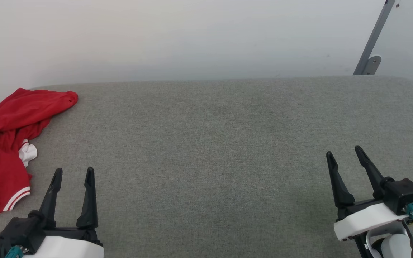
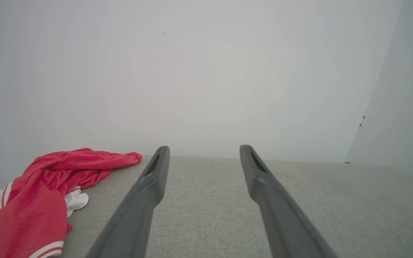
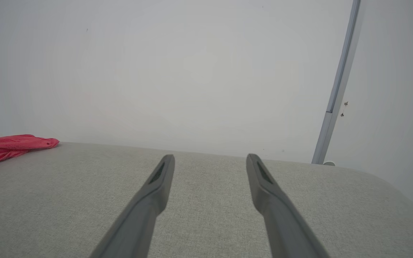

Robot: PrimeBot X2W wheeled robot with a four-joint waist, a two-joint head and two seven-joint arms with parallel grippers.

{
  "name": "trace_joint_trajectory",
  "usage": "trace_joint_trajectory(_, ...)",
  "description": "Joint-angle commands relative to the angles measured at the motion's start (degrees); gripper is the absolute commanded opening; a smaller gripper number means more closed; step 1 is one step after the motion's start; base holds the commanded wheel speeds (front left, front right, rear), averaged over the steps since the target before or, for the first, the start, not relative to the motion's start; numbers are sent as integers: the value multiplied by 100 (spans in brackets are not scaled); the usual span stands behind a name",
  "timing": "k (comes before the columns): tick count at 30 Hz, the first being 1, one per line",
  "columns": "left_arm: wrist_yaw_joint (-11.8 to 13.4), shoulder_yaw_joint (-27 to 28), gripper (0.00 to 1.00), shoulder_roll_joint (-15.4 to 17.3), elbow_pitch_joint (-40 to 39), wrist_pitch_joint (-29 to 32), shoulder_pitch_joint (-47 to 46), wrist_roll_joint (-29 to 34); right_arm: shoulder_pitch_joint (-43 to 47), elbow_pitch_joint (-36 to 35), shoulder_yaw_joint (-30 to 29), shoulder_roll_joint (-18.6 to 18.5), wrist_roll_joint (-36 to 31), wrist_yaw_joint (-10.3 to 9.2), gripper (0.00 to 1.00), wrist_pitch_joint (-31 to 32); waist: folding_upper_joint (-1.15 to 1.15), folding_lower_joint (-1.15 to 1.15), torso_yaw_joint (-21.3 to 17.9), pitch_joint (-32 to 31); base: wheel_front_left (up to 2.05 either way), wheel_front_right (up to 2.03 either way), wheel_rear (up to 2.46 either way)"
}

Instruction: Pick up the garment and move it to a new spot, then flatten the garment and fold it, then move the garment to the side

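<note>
Left edge: I've got the garment crumpled at the left edge of the head frame, lying on the grey fabric surface — a white cuff and a striped band are showing.
Lower left: my left gripper, fingers spread apart, holding nothing — just right of the garment, not touching it.
Lower right: my right gripper, fingers wide apart, empty, well apart from the garment.

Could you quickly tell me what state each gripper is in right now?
Left gripper: open, holding nothing.
Right gripper: open, holding nothing.
</note>
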Motion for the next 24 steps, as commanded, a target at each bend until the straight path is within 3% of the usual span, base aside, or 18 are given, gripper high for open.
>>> trace_joint_trajectory(1, -20, 2, 100, 17, 2, -29, 17, 4, -71, -1, -3, 10, -31, 28, 100, -34, 0, 0, 1, -1, 0, 0, 0)
trace_joint_trajectory(16, -20, -23, 100, -3, 62, -29, -46, -202, -29, 5, -122, 58, -88, 29, 100, -34, 0, 0, 22, -8, 0, 0, 0)
trace_joint_trajectory(24, -20, 72, 100, -92, 241, -29, -157, -273, -21, 17, 24, 10, -22, 29, 100, -33, 0, 0, 350, -68, 0, 0, 0)
